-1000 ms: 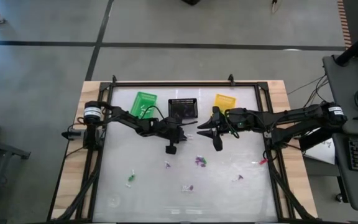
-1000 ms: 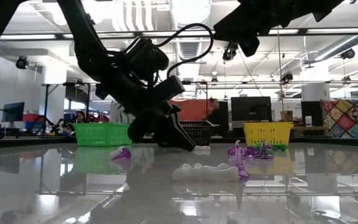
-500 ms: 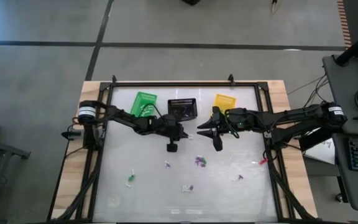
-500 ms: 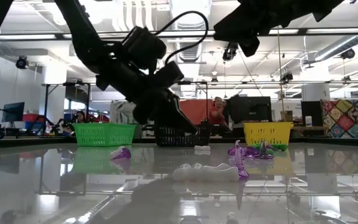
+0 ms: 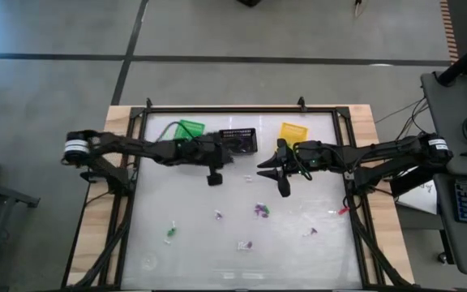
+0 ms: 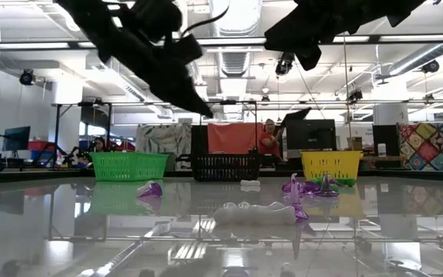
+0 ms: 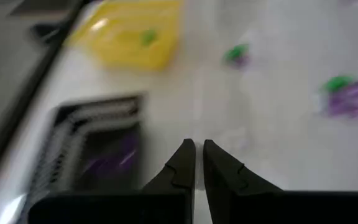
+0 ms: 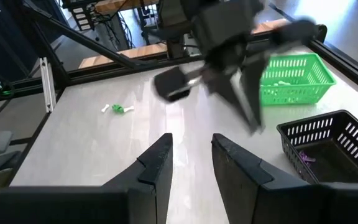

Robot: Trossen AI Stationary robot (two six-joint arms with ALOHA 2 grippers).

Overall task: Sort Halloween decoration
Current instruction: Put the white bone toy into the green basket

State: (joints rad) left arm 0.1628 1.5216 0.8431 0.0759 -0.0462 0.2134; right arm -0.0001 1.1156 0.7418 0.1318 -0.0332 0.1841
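Observation:
Tiny Halloween decorations lie scattered on the glass table: a purple-and-green cluster (image 5: 260,210), a small one (image 5: 218,215), a green one (image 5: 169,234) and others nearer the front (image 5: 245,244). My left gripper (image 5: 235,158) hangs shut above the table just in front of the black basket (image 5: 239,139). In its wrist view something thin and pale shows between its fingers (image 7: 197,155). My right gripper (image 5: 267,177) stands open in the air in front of the yellow basket (image 5: 293,131), with nothing between its fingers (image 8: 157,162).
A green basket (image 5: 189,132) stands at the far edge, left of the black one. A purple piece lies inside the black basket (image 8: 306,157). A red-and-white bit (image 5: 339,211) lies near the right frame rail. A person stands in the room beyond the table (image 6: 269,138).
My left gripper has risen well off the table and drawn back toward the far left, ending in front of the black basket, and it has stayed shut. The trinkets on the table have kept their places.

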